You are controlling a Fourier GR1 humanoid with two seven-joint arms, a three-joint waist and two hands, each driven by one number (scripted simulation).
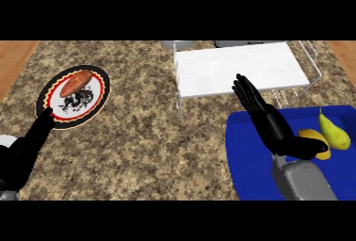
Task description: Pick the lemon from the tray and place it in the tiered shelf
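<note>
At the counter's [139, 141] near right, on the blue tray [250, 181]: lemon [313, 136], yellow-orange, toward the tray's right side. Lies just left of a yellow-green fruit [335, 134] with its pointed end aimed away from the robot; touching it or barely apart, cannot tell which.

Right hand [277, 129] over the tray, just left of the lemon. Open: fingers [249, 94] straight and close together, pointing away from the robot, tips over the near edge of the tiered shelf [230, 66]. Thumb [311, 149] alone bent, laid across the lemon's near side and hiding part of it. Closes round nothing. Grey forearm [303, 181] behind it, coming up from the view's lower edge above the tray.

Beyond the tray, the tiered shelf: white top level inside a thin wire frame.

Far left on the counter, well apart from tray and shelf: round plate [104, 87] with a red-and-black rim, a sweet potato [75, 84] on its far half.

Left hand [28, 146] at the lower left edge, resting, fingers straight, fingertip at the plate's near rim. Holds nothing.
</note>
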